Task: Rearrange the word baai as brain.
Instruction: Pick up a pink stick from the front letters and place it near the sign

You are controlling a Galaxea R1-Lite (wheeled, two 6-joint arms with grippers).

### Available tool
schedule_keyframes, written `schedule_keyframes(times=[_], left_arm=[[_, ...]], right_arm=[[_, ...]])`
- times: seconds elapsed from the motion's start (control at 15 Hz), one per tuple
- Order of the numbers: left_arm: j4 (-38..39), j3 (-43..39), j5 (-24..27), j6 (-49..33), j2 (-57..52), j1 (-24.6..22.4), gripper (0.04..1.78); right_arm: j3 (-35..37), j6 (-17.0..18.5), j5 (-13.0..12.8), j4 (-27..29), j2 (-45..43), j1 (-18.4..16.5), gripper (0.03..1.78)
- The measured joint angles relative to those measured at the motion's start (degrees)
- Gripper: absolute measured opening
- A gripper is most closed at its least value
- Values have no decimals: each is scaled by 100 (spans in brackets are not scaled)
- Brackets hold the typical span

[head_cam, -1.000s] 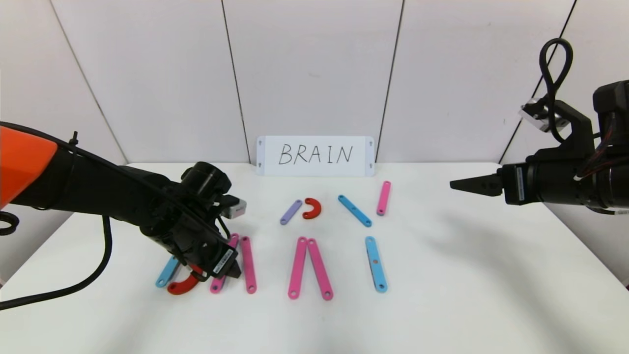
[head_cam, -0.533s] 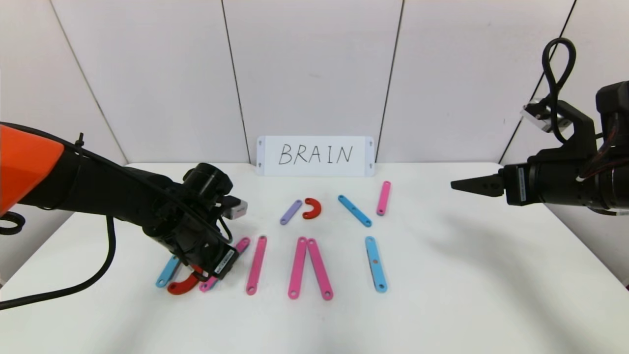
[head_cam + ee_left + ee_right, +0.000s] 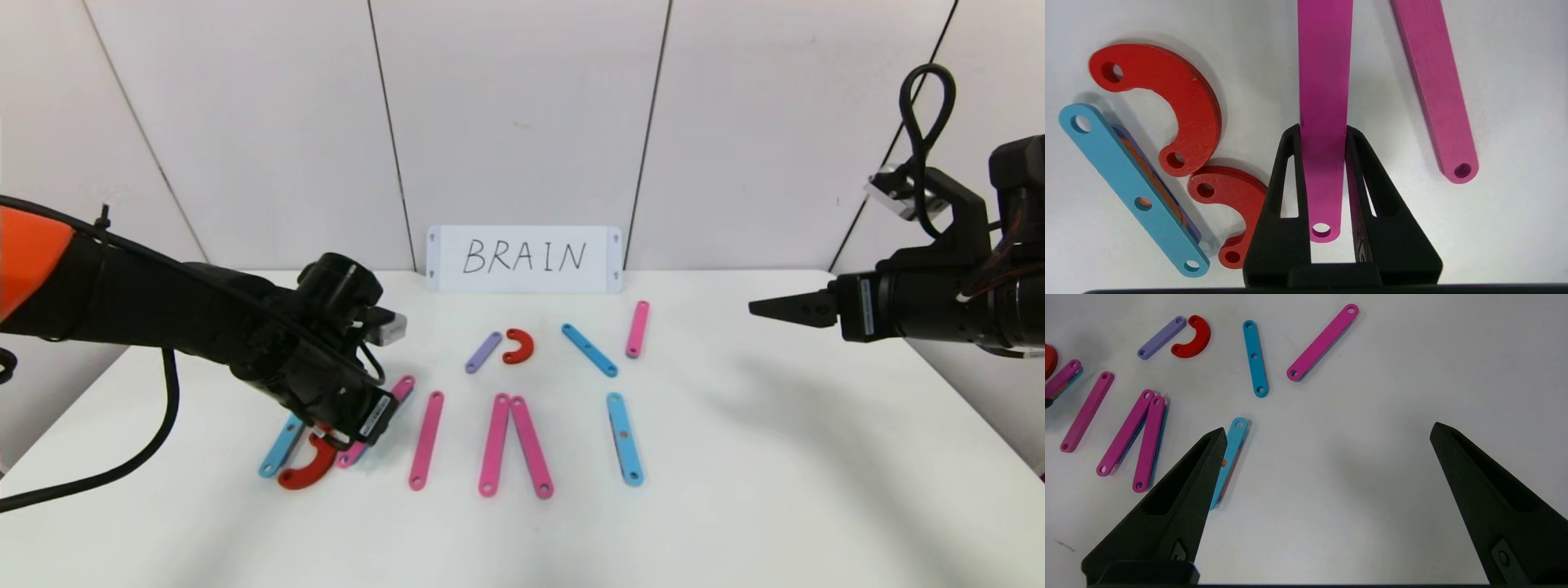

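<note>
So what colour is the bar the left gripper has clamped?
Pink. The left gripper is shut on the pink bar, clearest in the left wrist view.

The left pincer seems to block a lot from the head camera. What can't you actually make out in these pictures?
- Head view: the left pincer covers the upper red arc and most of the held pink bar.
- Left wrist view: that pink bar's far end is cut off by the edge; a finger hides part of the lower red arc.
- Right wrist view: a finger of the right pincer covers the blue bar's lower end.
</note>
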State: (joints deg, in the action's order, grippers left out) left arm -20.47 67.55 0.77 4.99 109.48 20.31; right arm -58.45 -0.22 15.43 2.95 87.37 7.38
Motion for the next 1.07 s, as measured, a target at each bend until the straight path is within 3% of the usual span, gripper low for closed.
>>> schedule_keyframes(times=[0.47,1.07], left_arm=[[-76,1381,-202,-669,30,-352,31],[-660,3198,-291,-1091,1386,-1102,31]], right_arm=[[0,1,0,7,9,6,174],[44,-20,-6,-9,50,20,174]])
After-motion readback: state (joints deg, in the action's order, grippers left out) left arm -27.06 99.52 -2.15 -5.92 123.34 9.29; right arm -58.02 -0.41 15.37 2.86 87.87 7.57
